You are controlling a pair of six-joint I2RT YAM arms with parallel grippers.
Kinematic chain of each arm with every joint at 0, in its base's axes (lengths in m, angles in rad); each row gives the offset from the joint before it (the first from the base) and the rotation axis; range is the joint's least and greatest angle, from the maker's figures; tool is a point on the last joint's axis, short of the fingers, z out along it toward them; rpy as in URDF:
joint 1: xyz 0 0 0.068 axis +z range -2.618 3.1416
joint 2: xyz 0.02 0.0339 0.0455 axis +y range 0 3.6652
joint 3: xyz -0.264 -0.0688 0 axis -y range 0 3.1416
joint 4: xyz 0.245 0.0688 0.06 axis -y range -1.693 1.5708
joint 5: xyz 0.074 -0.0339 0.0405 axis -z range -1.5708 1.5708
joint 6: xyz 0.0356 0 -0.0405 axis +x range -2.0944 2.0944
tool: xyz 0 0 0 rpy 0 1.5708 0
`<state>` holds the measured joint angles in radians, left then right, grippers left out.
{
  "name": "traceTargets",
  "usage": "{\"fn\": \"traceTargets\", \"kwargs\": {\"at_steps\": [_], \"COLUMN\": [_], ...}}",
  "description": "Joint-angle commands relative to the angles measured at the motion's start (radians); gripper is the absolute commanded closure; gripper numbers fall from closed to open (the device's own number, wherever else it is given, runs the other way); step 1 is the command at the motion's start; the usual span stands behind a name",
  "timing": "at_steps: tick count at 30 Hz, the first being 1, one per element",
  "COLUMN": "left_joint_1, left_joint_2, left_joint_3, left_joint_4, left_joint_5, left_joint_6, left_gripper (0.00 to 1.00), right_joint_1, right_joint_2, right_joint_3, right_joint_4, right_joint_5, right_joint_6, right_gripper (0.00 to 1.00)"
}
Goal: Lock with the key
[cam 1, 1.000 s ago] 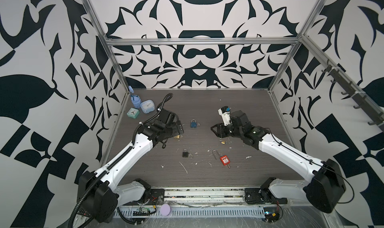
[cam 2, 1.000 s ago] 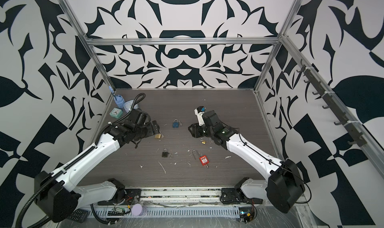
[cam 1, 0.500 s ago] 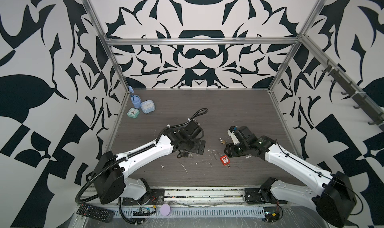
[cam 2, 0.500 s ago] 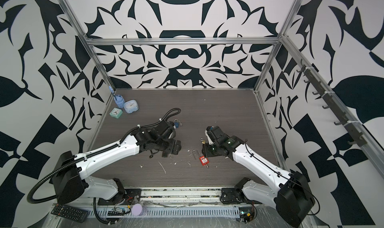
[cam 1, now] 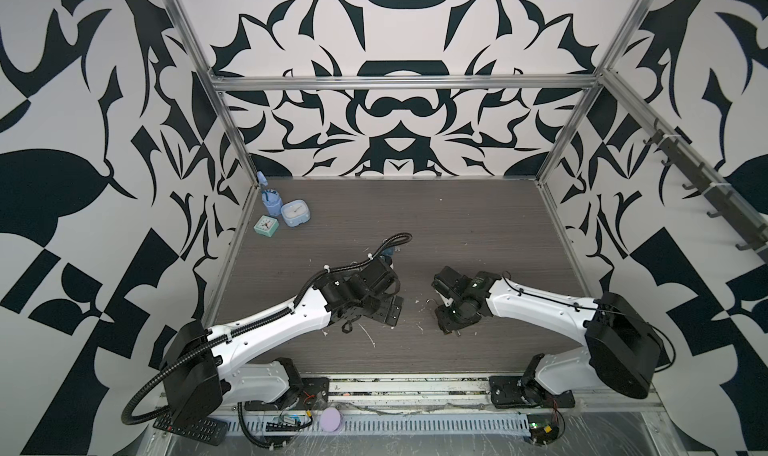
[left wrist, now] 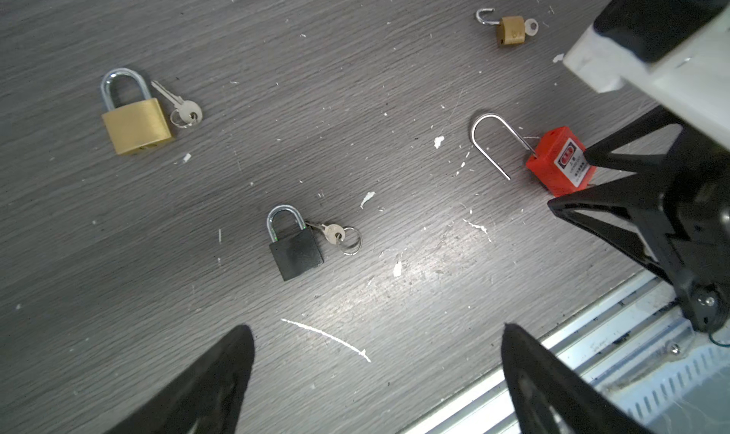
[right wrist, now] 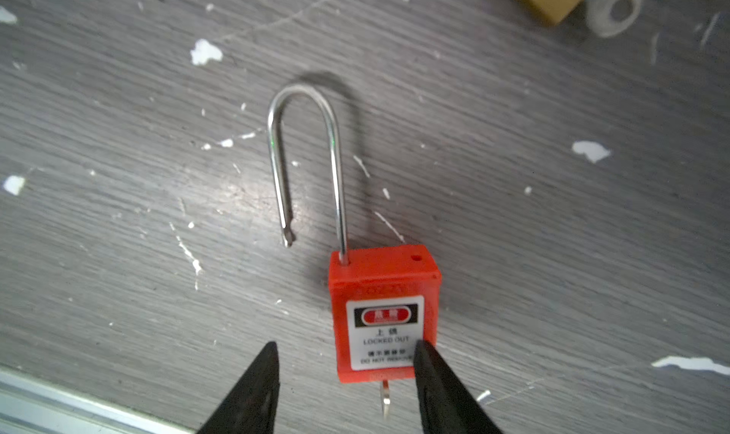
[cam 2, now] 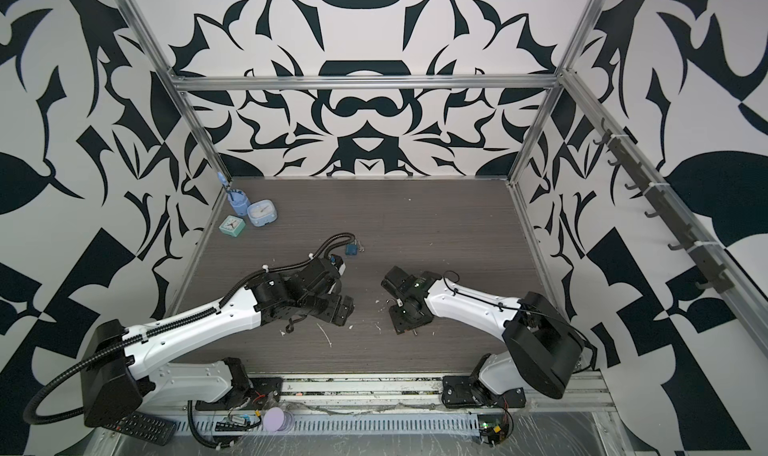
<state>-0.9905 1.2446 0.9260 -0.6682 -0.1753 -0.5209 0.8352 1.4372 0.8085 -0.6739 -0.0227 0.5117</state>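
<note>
A red padlock [right wrist: 385,313] lies flat on the dark table [right wrist: 553,234], its long steel shackle [right wrist: 304,155] swung open. A thin silver key [right wrist: 385,398] sticks out of its bottom. My right gripper [right wrist: 345,347] hovers open just above the lock's lower end, one fingertip [right wrist: 424,357] over the label's edge, the other beside the body. In both top views this gripper [cam 1: 451,327] hides the lock. My left gripper [left wrist: 375,329] is open over bare table near the front rail, with nothing between its fingers. It sees the red padlock [left wrist: 561,161] off to one side.
A black padlock [left wrist: 296,250], a brass padlock [left wrist: 136,125] and a small open brass padlock [left wrist: 511,31] lie nearby, each with a key. A blue padlock [cam 2: 351,249] lies farther back. Two clocks [cam 1: 295,213] and a cup [cam 1: 270,200] stand at the back left.
Both arms have swung toward the front of the table. The right gripper has come down over the red padlock and its jaws have widened slightly. The left gripper has stayed wide open.
</note>
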Motion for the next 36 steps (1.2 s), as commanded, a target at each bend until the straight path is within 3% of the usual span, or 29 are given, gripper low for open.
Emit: {"fn": "traceTargets", "kwargs": {"at_steps": [1, 20, 28, 33, 36], "left_joint_1": [0.0, 0.0, 0.0, -0.007, -0.016], "left_joint_2": [-0.002, 0.009, 0.009, 0.119, 0.227], "left_joint_3": [-0.009, 0.012, 0.066, 0.116, 0.189], "left_joint_4": [0.007, -0.035, -0.044, -0.06, -0.154], "left_joint_5": [-0.03, -0.082, -0.073, 0.009, 0.052], "left_joint_6": [-0.007, -0.02, -0.1, -0.265, -0.39], "left_gripper": [0.01, 0.01, 0.01, 0.01, 0.01], "right_joint_1": [0.016, 0.098, 0.051, -0.05, -0.1], "right_joint_2": [0.022, 0.112, -0.1, -0.235, -0.331], "right_joint_3": [0.033, 0.117, 0.135, 0.04, -0.029], "right_joint_4": [0.002, 0.163, 0.013, -0.048, -0.039], "right_joint_5": [0.054, -0.076, 0.127, 0.198, 0.255], "right_joint_6": [0.014, 0.103, 0.063, 0.124, 0.158], "right_gripper": [0.43, 0.44, 0.42, 0.4, 0.38]}}
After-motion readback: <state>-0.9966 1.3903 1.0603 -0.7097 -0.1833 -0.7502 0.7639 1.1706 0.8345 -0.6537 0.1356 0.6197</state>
